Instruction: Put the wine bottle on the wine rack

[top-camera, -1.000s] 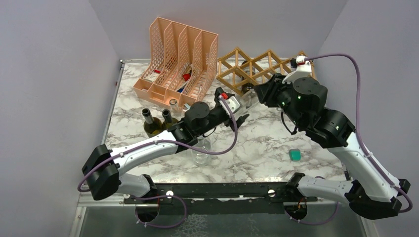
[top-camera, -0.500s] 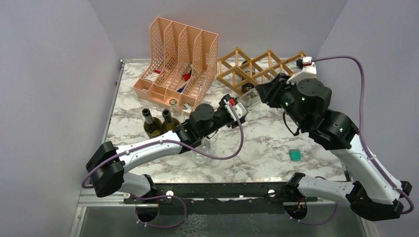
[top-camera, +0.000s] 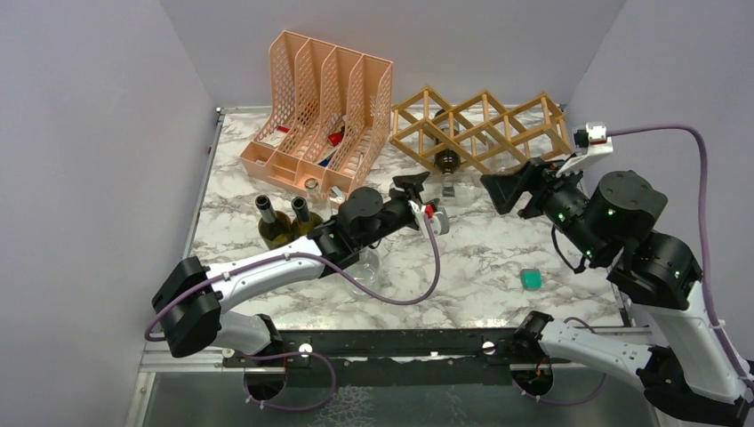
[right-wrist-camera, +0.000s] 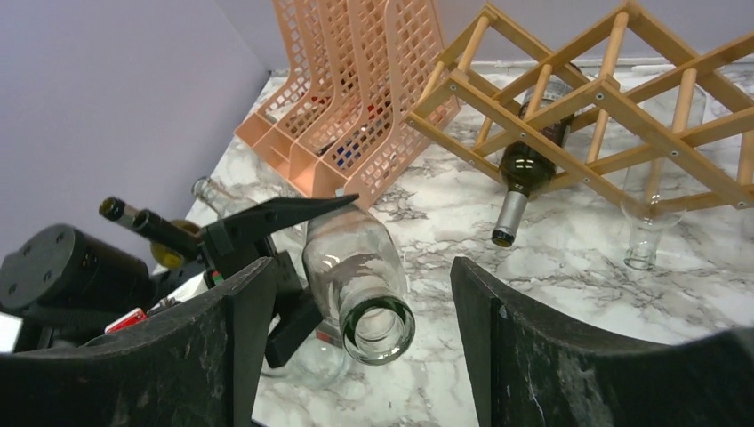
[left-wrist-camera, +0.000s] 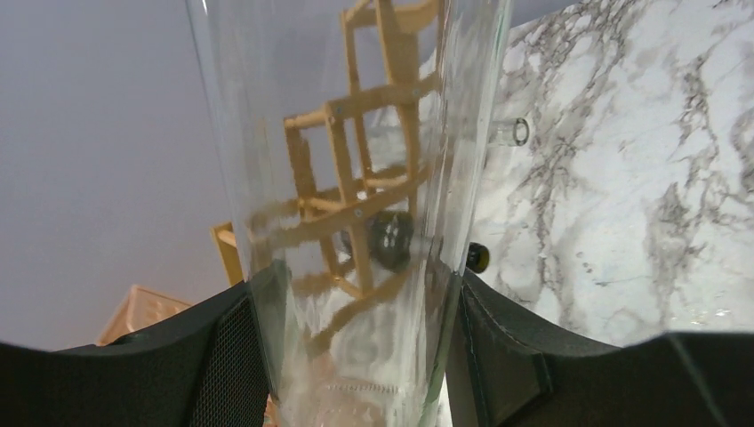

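Two arms meet near the middle of the white marble-pattern table. My left gripper has its jaws pressed against the sides of the clear, empty glass wine bottle. It holds the bottle tilted, with the open mouth turned toward 3 o'clock, facing the right gripper. That gripper's jaws are spread wide with nothing in them, and from above I see a gap between it and the bottle.

The light natural-wood lattice wine rack sits at 1 o'clock on the table. The clear bottle is not in it; it hangs near the rack's 7 o'clock side. One dark green glass bottle lies in a lower cell with its neck sticking out the front. A second clear bottle lies in a cell further right.

The peach-orange plastic mesh file organiser stands at 11 o'clock. A pair of dark upright bottles stands at 9 o'clock, and a small teal block lies at 4 o'clock.
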Action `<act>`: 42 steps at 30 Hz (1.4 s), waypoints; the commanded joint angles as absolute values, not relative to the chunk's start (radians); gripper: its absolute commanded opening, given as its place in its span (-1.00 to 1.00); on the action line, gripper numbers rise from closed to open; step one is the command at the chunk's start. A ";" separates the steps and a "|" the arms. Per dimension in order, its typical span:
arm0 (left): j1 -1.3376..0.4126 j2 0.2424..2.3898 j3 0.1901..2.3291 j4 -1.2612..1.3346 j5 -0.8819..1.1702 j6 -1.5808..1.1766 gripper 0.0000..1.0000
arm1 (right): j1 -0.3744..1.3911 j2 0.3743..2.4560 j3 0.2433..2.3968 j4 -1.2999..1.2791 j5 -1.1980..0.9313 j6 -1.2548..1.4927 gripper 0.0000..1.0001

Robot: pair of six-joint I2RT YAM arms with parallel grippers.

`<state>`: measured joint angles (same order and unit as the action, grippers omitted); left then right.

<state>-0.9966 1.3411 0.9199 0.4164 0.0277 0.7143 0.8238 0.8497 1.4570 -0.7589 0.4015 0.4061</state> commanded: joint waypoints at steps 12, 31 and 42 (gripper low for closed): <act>-1.017 1.326 1.014 0.491 0.195 1.257 -1.00 | 0.828 0.944 1.651 -1.013 0.247 0.153 0.50; -1.041 1.324 0.997 0.468 0.217 1.442 -1.00 | 0.828 0.952 1.416 -1.004 0.085 0.194 0.40; -1.041 1.330 1.008 0.456 0.187 1.405 -0.68 | 0.828 0.937 1.371 -0.981 0.155 0.245 -0.75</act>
<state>-1.0367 1.3514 0.9749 0.3683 0.1936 1.4296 0.8238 0.9539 1.3823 -0.9878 0.1150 0.2165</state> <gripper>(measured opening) 0.617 0.600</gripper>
